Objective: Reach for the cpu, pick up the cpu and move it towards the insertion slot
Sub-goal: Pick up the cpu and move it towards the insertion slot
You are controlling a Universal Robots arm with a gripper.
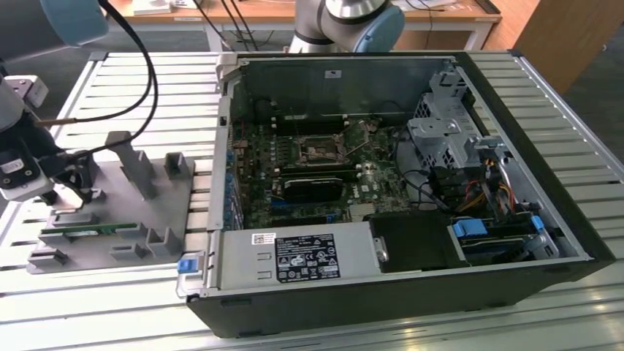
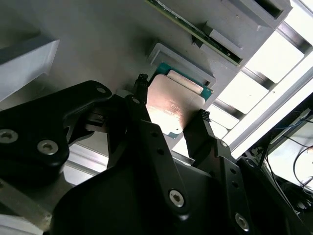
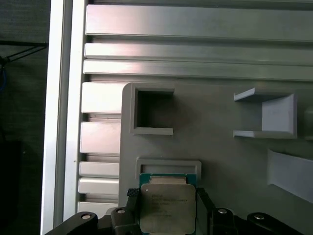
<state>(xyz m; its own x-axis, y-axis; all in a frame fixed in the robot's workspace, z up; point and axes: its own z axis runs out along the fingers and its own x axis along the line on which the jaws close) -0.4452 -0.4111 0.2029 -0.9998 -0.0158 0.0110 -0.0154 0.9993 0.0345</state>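
In both wrist views the cpu (image 2: 172, 108) (image 3: 167, 208) shows a silvery lid on a green-edged board and lies close against a low grey holder frame (image 3: 168, 165) on the grey fixture plate (image 1: 117, 219). My gripper (image 2: 172, 98) (image 3: 167, 197) straddles it, with one black fingertip (image 2: 142, 82) on each of two opposite sides, and looks shut on it. In the exterior view the gripper (image 1: 69, 194) is low over the plate at the exterior view's left. The insertion slot (image 1: 319, 151) is the square socket on the motherboard inside the open computer case (image 1: 390, 73), well away from the gripper.
A green memory stick (image 1: 83, 232) (image 2: 195, 32) lies in a holder on the plate near the gripper. Upright grey posts (image 1: 137, 164) stand on the plate. Black cables (image 1: 146, 73) hang above the slatted aluminium table (image 1: 127, 80). Drive cages and wiring fill the case's right side.
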